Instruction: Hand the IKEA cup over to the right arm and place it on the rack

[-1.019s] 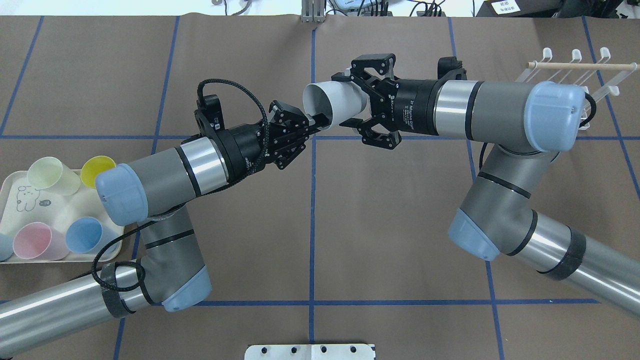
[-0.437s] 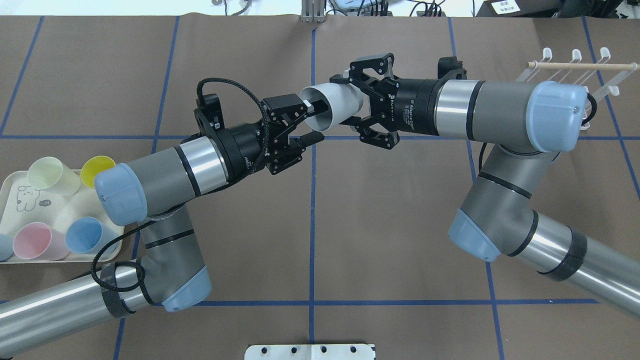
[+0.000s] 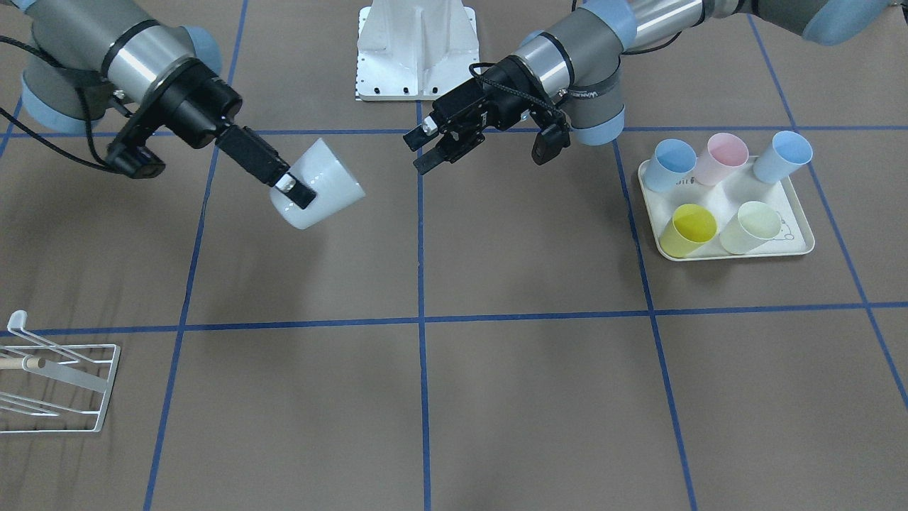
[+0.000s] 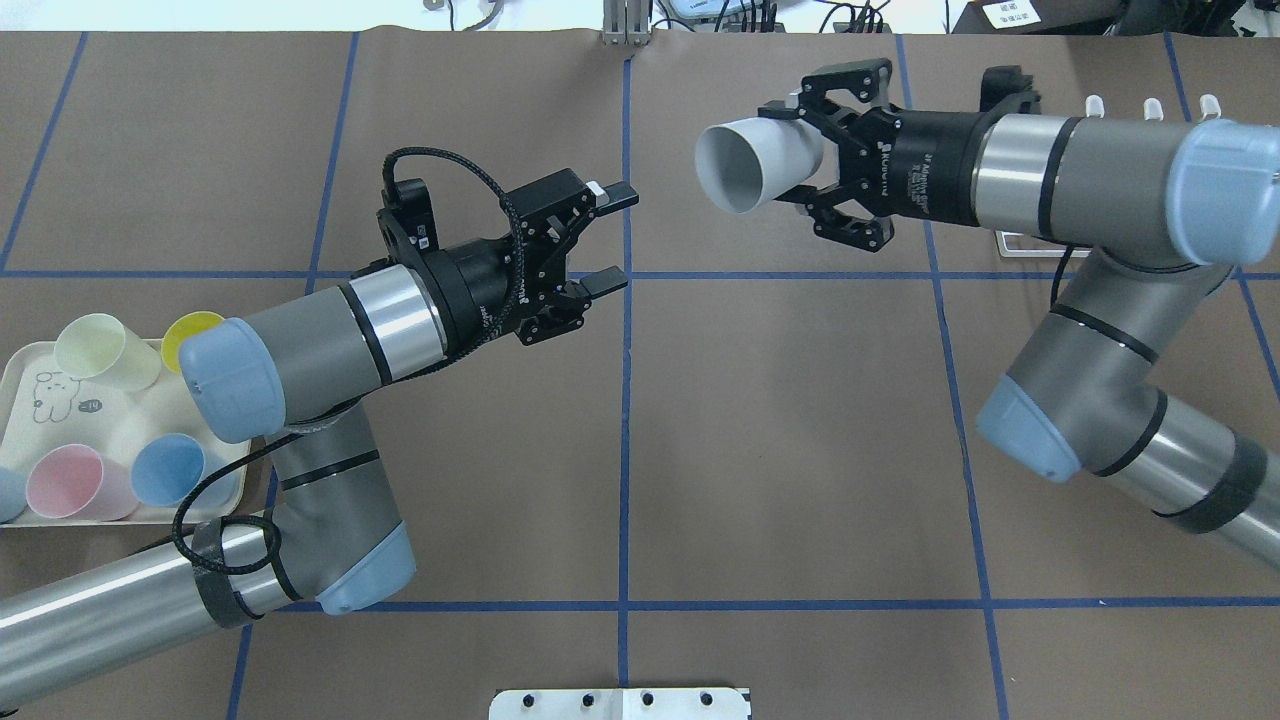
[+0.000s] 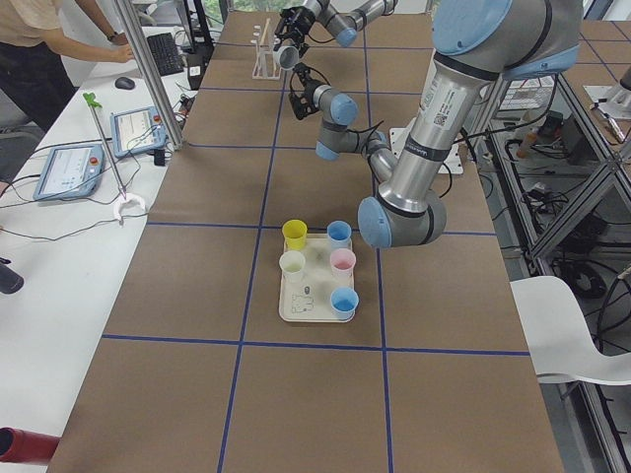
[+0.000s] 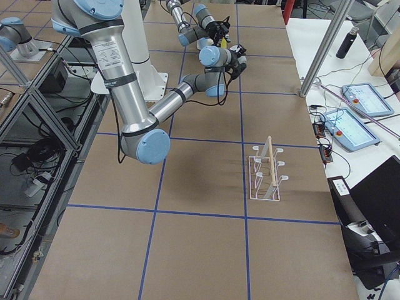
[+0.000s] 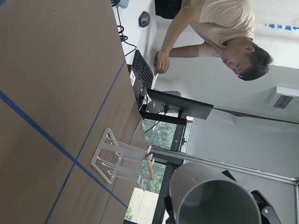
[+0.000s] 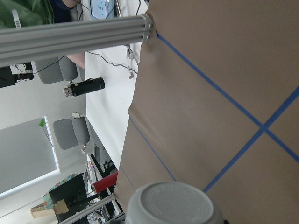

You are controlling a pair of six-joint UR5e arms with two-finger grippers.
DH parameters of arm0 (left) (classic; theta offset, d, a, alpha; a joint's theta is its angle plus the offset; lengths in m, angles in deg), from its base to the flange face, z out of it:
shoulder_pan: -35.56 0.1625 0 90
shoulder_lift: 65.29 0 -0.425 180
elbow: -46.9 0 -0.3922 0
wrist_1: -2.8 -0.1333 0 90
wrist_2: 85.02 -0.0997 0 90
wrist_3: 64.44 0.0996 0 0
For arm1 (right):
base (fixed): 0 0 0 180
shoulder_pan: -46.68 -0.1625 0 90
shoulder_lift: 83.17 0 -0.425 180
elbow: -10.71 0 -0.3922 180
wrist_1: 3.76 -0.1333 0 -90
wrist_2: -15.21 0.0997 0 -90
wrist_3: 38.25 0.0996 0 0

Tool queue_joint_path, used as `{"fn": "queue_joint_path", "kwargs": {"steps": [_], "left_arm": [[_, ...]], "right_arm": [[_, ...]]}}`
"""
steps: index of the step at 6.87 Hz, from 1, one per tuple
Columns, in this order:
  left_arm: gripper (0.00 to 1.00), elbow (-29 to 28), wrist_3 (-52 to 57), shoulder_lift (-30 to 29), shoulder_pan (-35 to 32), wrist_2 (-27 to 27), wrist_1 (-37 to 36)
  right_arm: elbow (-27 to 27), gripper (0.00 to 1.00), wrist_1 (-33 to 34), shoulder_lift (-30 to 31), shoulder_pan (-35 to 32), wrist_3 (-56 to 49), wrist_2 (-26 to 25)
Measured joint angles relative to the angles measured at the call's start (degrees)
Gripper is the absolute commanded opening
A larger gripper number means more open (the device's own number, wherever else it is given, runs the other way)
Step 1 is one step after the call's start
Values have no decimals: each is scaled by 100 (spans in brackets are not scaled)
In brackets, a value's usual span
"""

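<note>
The IKEA cup (image 4: 752, 165) is white, lies on its side in the air and its mouth faces my left arm. My right gripper (image 4: 795, 155) is shut on the cup near its base; the front-facing view shows one finger (image 3: 296, 190) pressed on the cup (image 3: 330, 177). My left gripper (image 4: 615, 238) stands open and empty, well apart from the cup. The white wire rack (image 3: 57, 387) stands at the table's far right; in the overhead view my right arm hides all but its prong tips (image 4: 1152, 103). The left wrist view shows the rack (image 7: 122, 158) and the cup's mouth (image 7: 214, 200).
A cream tray (image 4: 25, 365) at the left edge holds several pastel cups; it also shows in the front-facing view, tray (image 3: 798, 245). A person (image 7: 219, 32) stands past the table's far side. Blue tape lines cross the brown table cover.
My left gripper opened, let go of the cup's rim and stayed nearly in place. My right arm carried the cup up and to the right, toward the rack.
</note>
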Motion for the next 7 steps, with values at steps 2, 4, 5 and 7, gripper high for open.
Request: {"fn": "queue_joint_path", "kwargs": {"steps": [2, 4, 5, 7], "left_arm": [[100, -30, 5, 0, 2, -5, -38], [100, -67, 118, -12, 28, -6, -76], [100, -74, 182, -15, 33, -6, -124], [100, -95, 218, -16, 37, -6, -169]], "right_arm": [[0, 5, 58, 832, -774, -1725, 305], [-68, 5, 83, 1618, -1132, -3647, -87], [-79, 5, 87, 1959, -1171, -4391, -526], [-80, 5, 92, 2529, -1179, -5405, -1502]]}}
